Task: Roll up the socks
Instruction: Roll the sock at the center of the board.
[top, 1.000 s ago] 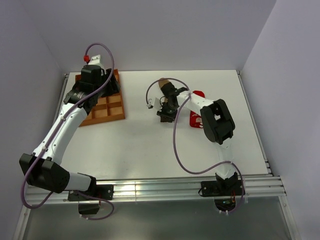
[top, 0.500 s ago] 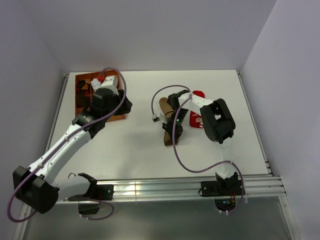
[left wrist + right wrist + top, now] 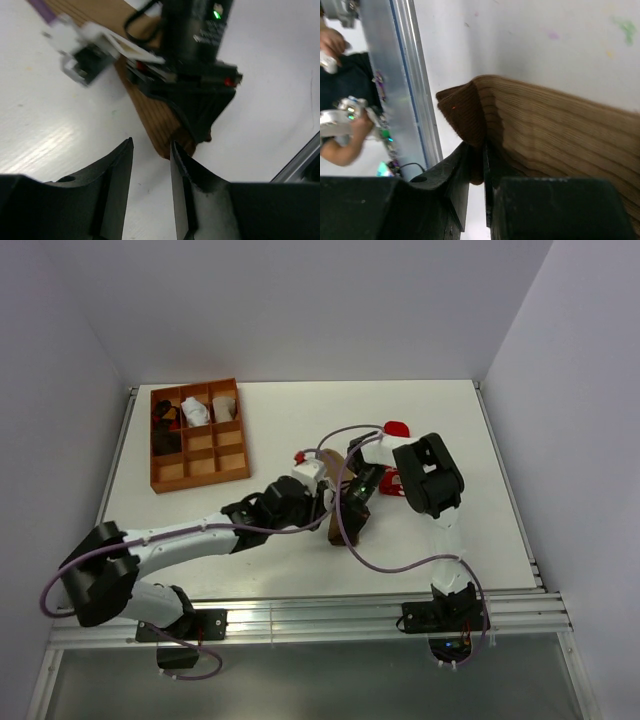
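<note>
A brown ribbed sock [image 3: 340, 526] lies near the middle of the table. It fills the lower right of the right wrist view [image 3: 560, 145]. My right gripper [image 3: 355, 502] is shut on its darker brown end, pinched between the fingers [image 3: 476, 150]. My left gripper [image 3: 312, 502] is just left of the right one, low over the table. In the left wrist view it [image 3: 151, 150] is open and empty, its tips just short of the sock's end [image 3: 160, 125], with the right gripper's black body [image 3: 197, 85] behind. A red sock [image 3: 396, 429] lies behind the right arm.
An orange divided tray [image 3: 232, 468] stands at the back left with rolled socks in its far cells [image 3: 195, 412]. The metal rail [image 3: 330, 618] runs along the near edge. Purple cables loop around both arms.
My left arm has swung from the tray down to the table's middle, beside my right gripper. My right gripper has drawn the brown sock nearer and stretched it out.
</note>
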`<state>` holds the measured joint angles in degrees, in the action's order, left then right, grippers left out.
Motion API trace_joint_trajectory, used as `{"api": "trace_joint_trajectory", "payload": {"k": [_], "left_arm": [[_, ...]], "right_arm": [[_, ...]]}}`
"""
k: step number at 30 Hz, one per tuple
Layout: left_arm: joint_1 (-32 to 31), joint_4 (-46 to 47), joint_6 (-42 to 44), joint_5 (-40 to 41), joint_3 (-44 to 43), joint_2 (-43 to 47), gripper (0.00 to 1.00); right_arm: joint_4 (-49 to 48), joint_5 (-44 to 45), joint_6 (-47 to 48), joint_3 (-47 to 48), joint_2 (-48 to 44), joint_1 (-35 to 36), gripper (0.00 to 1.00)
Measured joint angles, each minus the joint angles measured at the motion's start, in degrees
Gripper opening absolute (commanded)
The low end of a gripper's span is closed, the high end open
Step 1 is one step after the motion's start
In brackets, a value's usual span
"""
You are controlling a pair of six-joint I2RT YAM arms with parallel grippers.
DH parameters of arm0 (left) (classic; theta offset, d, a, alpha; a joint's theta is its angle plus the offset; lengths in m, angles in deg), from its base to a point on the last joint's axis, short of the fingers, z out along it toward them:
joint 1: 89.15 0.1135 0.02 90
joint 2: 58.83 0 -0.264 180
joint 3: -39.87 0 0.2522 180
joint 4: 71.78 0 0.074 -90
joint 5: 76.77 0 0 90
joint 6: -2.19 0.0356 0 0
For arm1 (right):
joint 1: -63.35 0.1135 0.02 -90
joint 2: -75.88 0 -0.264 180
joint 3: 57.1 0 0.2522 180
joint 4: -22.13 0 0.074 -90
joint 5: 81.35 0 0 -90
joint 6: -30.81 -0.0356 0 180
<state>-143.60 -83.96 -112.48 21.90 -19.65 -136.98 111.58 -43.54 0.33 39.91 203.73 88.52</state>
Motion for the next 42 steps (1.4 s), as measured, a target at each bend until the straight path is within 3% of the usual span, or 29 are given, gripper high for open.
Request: {"api": "trace_joint_trajectory", "payload": {"k": [6, 15, 25, 42], "left_arm": [[-2.5, 6.6, 2.8, -4.8, 0.3, -7.1, 0.50], [-1.3, 15.6, 4.2, -15.2, 0.4, -14.5, 0.52], [1.9, 19.8, 4.3, -21.6, 1.5, -16.2, 0.53], [2.7, 17.9, 6.2, -21.2, 5.3, -17.0, 0.49]], "right_arm": [[1.0, -1.7, -2.6, 0.3, 2.8, -2.5, 0.20], [2.6, -2.6, -5.8, 1.7, 5.3, -3.6, 0.20], [3.2, -2.8, -9.0, 3.1, 6.6, -5.1, 0.20], [3.2, -2.1, -10.8, 3.5, 6.7, -5.6, 0.17]]}}
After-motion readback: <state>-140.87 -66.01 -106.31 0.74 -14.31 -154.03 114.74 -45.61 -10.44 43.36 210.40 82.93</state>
